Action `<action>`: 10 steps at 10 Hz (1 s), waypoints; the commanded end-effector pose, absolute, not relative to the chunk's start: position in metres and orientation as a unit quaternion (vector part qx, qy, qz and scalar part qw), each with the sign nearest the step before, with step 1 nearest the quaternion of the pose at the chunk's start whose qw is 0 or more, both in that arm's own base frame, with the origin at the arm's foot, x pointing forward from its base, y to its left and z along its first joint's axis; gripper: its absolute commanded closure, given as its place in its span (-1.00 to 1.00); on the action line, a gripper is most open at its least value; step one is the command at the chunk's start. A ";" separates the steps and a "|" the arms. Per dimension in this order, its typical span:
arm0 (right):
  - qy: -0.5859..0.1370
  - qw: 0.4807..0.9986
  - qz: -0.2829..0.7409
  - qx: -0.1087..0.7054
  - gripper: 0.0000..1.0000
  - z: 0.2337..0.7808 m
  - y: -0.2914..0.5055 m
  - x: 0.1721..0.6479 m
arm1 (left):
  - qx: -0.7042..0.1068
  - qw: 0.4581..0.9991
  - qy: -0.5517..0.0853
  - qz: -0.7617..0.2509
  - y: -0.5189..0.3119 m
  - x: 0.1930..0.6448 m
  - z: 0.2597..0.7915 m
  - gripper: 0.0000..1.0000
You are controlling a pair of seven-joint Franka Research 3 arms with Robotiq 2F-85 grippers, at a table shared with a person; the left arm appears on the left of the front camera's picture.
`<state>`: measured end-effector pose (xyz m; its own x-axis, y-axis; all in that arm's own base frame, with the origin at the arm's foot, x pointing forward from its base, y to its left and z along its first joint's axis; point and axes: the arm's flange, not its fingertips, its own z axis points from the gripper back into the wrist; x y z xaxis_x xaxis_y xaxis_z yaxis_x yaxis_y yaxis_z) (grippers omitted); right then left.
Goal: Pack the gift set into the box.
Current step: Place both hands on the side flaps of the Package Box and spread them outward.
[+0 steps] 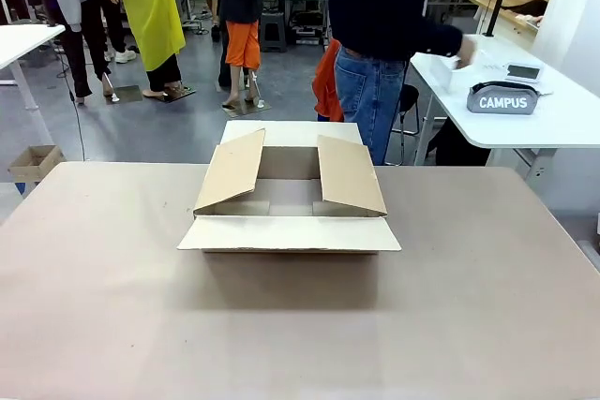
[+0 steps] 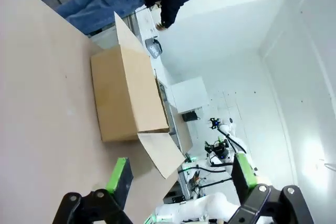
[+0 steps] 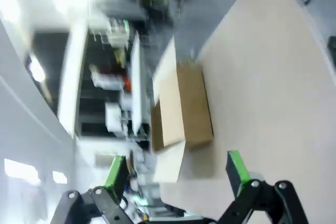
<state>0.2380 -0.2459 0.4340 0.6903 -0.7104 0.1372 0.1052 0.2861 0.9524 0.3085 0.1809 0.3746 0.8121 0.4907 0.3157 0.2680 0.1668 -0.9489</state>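
The box (image 1: 289, 203) stands in the middle of the brown table (image 1: 112, 306), its four flaps spread and its inside bare. Off to the right, the grey roll lettered "CAMPUS" (image 1: 502, 98) lies on a white side table (image 1: 544, 124), next to a small white box (image 1: 523, 70). A person in a dark top and jeans stands there with a hand (image 1: 466, 48) over the side table. My left gripper (image 2: 181, 177) is open above the table, the box (image 2: 128, 93) ahead of it. My right gripper (image 3: 177, 171) is open too, with the box (image 3: 186, 106) blurred ahead.
A small brown carton (image 1: 33, 161) sits on the floor at far left, near another white table (image 1: 23, 39). Several people stand farther back. Bare tabletop stretches all around the box.
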 end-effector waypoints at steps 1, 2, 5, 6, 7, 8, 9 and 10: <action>-0.270 0.784 -0.219 0.514 -1.00 0.454 -0.220 0.250 | -0.601 0.735 -0.315 0.012 0.171 0.303 0.420 -1.00; -0.270 0.784 -0.219 0.514 -1.00 0.454 -0.220 0.250 | -0.601 0.735 -0.315 0.012 0.171 0.303 0.420 -1.00; -0.260 0.776 -0.241 0.521 -1.00 0.444 -0.223 0.251 | -0.610 0.736 -0.292 0.021 0.170 0.313 0.411 -1.00; -0.269 0.811 -0.219 0.471 -1.00 0.457 -0.199 0.263 | -0.577 0.766 -0.284 0.005 0.155 0.317 0.426 -1.00; -0.270 0.849 -0.176 0.419 -1.00 0.480 -0.150 0.288 | -0.529 0.802 -0.275 -0.029 0.120 0.332 0.456 -1.00; -0.276 0.872 -0.127 0.383 -1.00 0.498 -0.094 0.312 | -0.491 0.832 -0.246 -0.077 0.077 0.351 0.481 -1.00; -0.261 0.897 -0.080 0.348 -1.00 0.505 -0.035 0.335 | -0.455 0.858 -0.209 -0.116 0.029 0.370 0.501 -1.00; -0.241 0.918 -0.045 0.313 -1.00 0.500 0.024 0.353 | -0.429 0.873 -0.167 -0.160 -0.017 0.384 0.514 -1.00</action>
<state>0.3335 -0.0277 0.5149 0.8675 -0.2891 0.4049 -0.0577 0.7499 0.6591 0.3657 0.0059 0.5034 0.8785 -0.0051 0.4777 0.4038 0.5426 -0.7366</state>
